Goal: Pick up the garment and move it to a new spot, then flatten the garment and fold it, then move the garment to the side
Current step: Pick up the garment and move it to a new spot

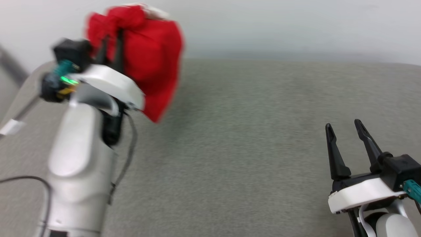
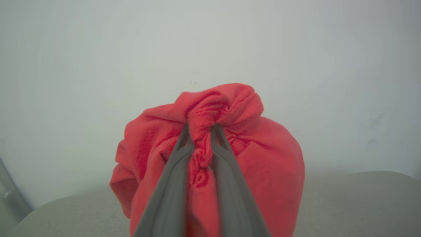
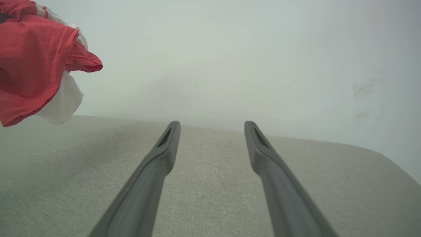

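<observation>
Head view: L gripper (image 1: 111,38) is sitting upper left, raised on its pale forearm (image 1: 79,171), and its fingers are pinching into the garment (image 1: 151,56). The garment is hanging from them as a red bunch w/ a bit of white at the top, in front of the wall (image 1: 279,26) and over the far-left part of the grey fabric surface (image 1: 246,148). This part of the pic is blurring, so no print is readable. R gripper (image 1: 342,125) is resting lower right, fingers spread apart w/ nothing between them, well apart from the garment.

L wrist view: the two fingers (image 2: 171,184) are closing tight on a gathered knot of red cloth, tips nearly meeting. The rest of the garment (image 2: 263,158) is draping down around and below them, running past the bottom edge, so its lower end isn't showing here. The surface (image 2: 355,204) is lying behind and below.

R wrist view: R fingers (image 3: 154,171) are gaping wide over the surface (image 3: 210,197), holding nothing. The garment (image 3: 26,65) is hanging top left, red w/ a white part (image 3: 62,102) underneath, apparently up off the surface.
</observation>
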{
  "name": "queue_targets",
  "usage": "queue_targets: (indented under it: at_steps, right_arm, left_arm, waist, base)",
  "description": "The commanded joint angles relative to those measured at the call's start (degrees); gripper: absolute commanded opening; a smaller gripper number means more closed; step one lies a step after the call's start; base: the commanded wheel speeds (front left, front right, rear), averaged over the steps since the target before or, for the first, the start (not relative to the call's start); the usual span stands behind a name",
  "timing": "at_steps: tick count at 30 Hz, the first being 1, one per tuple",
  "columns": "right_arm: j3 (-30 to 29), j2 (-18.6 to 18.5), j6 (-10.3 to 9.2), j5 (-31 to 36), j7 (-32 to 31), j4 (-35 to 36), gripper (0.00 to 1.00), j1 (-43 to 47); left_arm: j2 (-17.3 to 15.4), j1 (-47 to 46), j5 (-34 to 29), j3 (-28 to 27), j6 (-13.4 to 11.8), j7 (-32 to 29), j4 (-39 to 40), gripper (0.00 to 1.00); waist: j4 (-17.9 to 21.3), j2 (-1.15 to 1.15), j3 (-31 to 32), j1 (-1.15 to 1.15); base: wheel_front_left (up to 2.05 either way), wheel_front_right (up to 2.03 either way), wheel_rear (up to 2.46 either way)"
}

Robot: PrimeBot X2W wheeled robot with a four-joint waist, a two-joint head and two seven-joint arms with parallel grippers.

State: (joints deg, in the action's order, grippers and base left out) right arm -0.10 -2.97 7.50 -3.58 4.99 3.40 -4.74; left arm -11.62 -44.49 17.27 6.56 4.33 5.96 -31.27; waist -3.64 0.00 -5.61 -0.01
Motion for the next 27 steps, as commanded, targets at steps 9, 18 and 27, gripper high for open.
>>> queue_targets:
  at_steps: [9,18,27]
  right_arm:
    - [-0.8,0.1,-0.02,-1.4,-0.8,0.6,1.00,2.9]
    - [-1.3,0.1,-0.02,-2.6,-0.3,0.7,1.00,3.7]
    - [-2.0,0.1,-0.02,-2.8,0.1,-0.8,1.00,3.2]
  left_arm:
    - [7.9,13.1,3.7,11.4,2.4,0.8,3.7,0.00]
    - [8.6,23.6,5.9,24.1,2.7,-2.8,0.1,0.22]
    - [8.7,25.0,9.9,28.4,-1.8,5.8,2.9,1.00]
  waist:
    - [12.6,0.00,1.9,0.01]
    - [14.1,0.00,-0.7,0.01]
    - [10.5,0.00,0.2,0.01]
  base:
    - [0.00,0.00,0.00]
    - [0.00,0.00,0.00]
    - [0.00,0.00,0.00]
